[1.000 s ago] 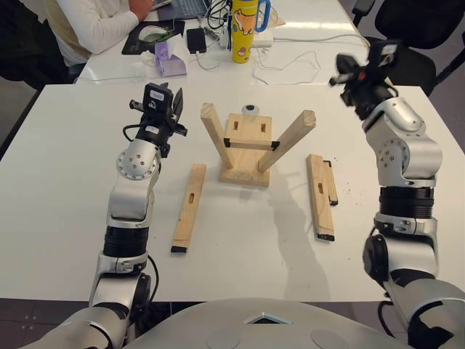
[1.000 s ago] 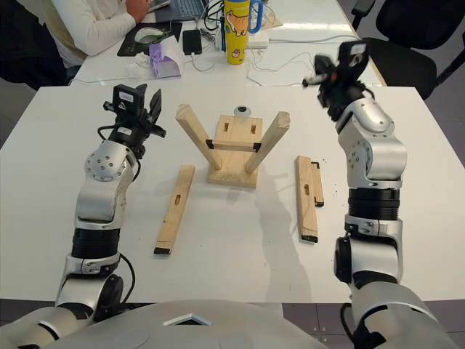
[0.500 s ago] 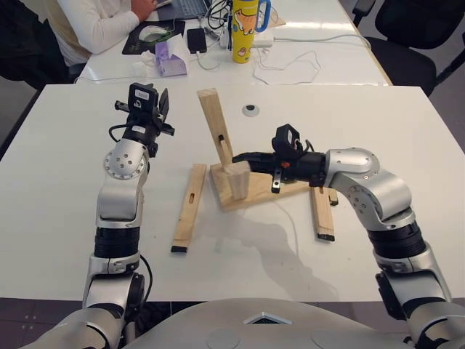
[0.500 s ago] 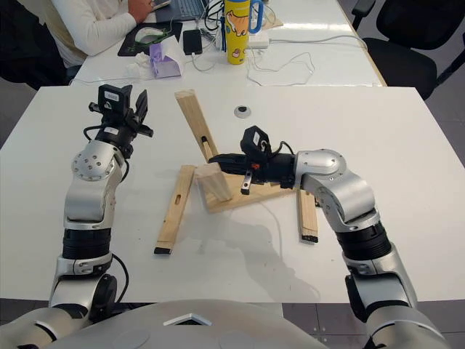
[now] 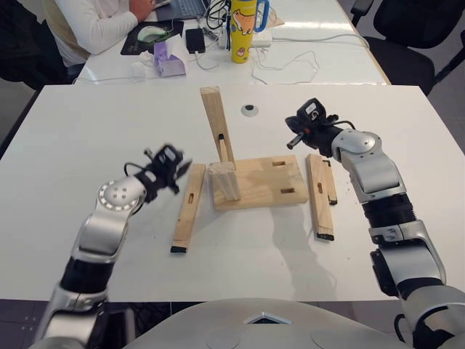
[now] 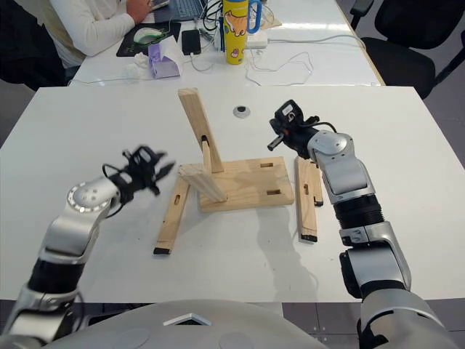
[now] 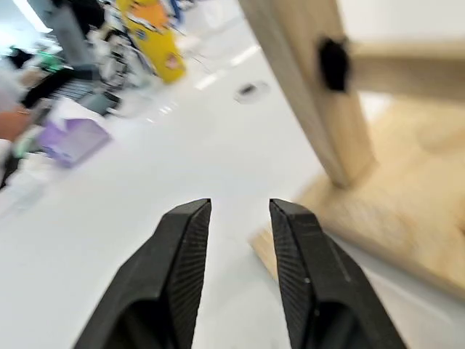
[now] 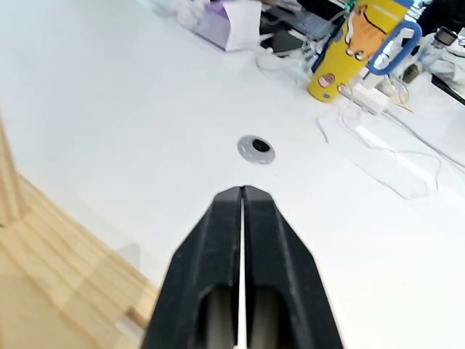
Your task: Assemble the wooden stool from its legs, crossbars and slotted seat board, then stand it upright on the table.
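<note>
Pale wood makes up every stool part on the white table (image 5: 87,123). The slotted seat board (image 5: 263,182) lies flat at the centre of the frame, two of its slots showing near its right edge. Two legs are seated along its left edge. One leg (image 5: 216,123) rises from the board's far left corner and leans slightly left (its top reaches toward the upper centre of the frame). The second leg (image 5: 224,182) stands at the near left corner and points up toward the head camera. A crossbar (image 7: 407,62) joins these two.

Two more legs lie flat and loose. The left loose leg (image 5: 189,207) rests just left of the board, its slot facing up. The right loose leg (image 5: 317,195) lies just right of the board, with a thin dark-tipped crossbar (image 5: 331,182) lying along its right side.

At centre left the left gripper (image 7: 240,211) hovers low above the table, near the far end of the left loose leg, its fingers parted with nothing between them. Right of centre, the right gripper (image 8: 242,193) is above the far right corner of the board, fingers pressed flat together and empty.

A small round disc (image 5: 249,110) sits beyond the board. At the top, on the table behind, stand a yellow mug (image 5: 245,22) and a purple box (image 5: 169,59).
</note>
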